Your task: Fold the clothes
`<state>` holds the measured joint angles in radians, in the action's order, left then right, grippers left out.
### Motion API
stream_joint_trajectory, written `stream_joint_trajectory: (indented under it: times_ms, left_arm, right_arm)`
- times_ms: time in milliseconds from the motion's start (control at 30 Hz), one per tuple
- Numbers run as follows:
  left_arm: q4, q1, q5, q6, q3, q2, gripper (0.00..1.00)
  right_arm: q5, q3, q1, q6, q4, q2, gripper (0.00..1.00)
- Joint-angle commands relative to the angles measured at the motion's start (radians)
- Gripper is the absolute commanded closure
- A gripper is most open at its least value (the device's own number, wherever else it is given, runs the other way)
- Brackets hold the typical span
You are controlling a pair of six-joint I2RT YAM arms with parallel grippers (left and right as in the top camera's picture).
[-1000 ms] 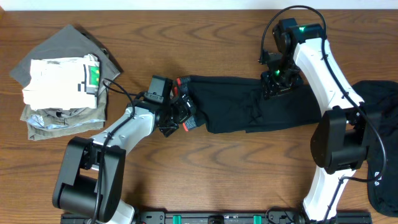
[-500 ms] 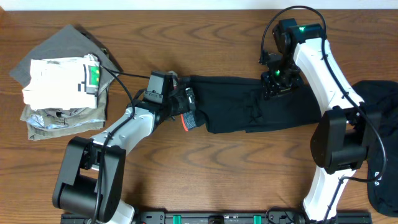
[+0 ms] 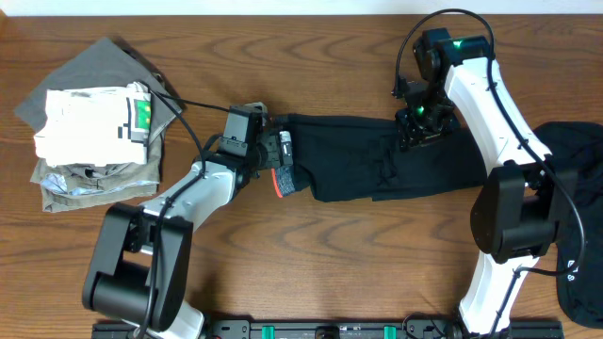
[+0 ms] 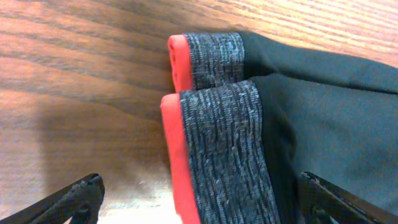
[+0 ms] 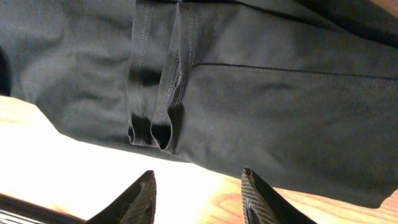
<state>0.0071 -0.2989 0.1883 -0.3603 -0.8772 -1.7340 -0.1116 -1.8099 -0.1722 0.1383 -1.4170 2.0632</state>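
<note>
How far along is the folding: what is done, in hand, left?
Done: a folded stack lies at left. In hand: the trousers lie partly folded, left hand and right hand open over them, gripping nothing. Left: probably finishing them, then the crumpled black garment at right.

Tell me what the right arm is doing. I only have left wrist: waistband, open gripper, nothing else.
Observer: The right gripper hangs at the far edge of the trousers, about mid-length, jaws apart, gripping nothing.
Operator: How do the trousers lie overall?
Observer: One long strip running left to right, with bunched creases near its middle.
Operator: Anything else out there?
Observer: A folded stack of clothes at far left, and another black garment at the far right edge.
</note>
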Motion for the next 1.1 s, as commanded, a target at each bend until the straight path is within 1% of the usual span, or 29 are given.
stream_joint_trajectory:
  times_ms: [0, 133, 300, 367, 500, 533, 600, 667, 700, 833, 933, 1067]
  left_arm:
    - [0.023, 0.003, 0.048, 0.029, 0.002, -0.053, 0.00]
    - [0.071, 0.003, 0.141, 0.050, 0.002, -0.091, 0.00]
    - [0.110, 0.003, 0.247, 0.073, 0.002, -0.097, 0.00]
    - [0.117, 0.003, 0.280, 0.084, 0.002, -0.097, 0.03]
    - [0.095, 0.004, 0.283, 0.084, 0.002, -0.097, 0.29]
    - [0.091, 0.005, 0.283, 0.084, 0.002, -0.097, 0.32]
    - [0.079, 0.014, 0.283, 0.083, 0.002, -0.095, 0.44]
    - [0.057, 0.031, 0.280, 0.083, 0.002, -0.087, 0.53]
    - [0.041, 0.042, 0.271, 0.083, 0.002, -0.079, 0.57]
    - [-0.011, 0.111, 0.266, 0.087, 0.002, -0.034, 0.63]
    - [-0.033, 0.170, 0.264, 0.088, 0.002, 0.003, 0.64]
    - [-0.053, 0.236, 0.263, 0.145, 0.001, 0.037, 0.64]
  right_arm:
    - [0.003, -0.002, 0.004, -0.011, -0.002, -0.003, 0.58]
    - [0.003, -0.002, 0.004, -0.011, -0.002, -0.003, 0.57]
    - [0.003, -0.002, 0.004, -0.011, -0.005, -0.003, 0.57]
    - [0.003, -0.002, 0.004, -0.011, -0.005, -0.003, 0.57]
    - [0.003, -0.002, 0.004, -0.011, -0.009, -0.003, 0.57]
    - [0.003, -0.002, 0.004, -0.011, -0.010, -0.003, 0.57]
    - [0.003, -0.002, 0.004, -0.011, -0.011, -0.003, 0.57]
    - [0.003, -0.002, 0.004, -0.011, -0.011, -0.003, 0.57]
    - [0.003, -0.002, 0.004, -0.011, -0.011, -0.003, 0.57]
    - [0.003, -0.002, 0.004, -0.011, -0.011, -0.003, 0.57]
    - [0.003, -0.002, 0.004, -0.011, -0.008, -0.003, 0.57]
    - [0.003, -0.002, 0.004, -0.011, -0.009, -0.003, 0.57]
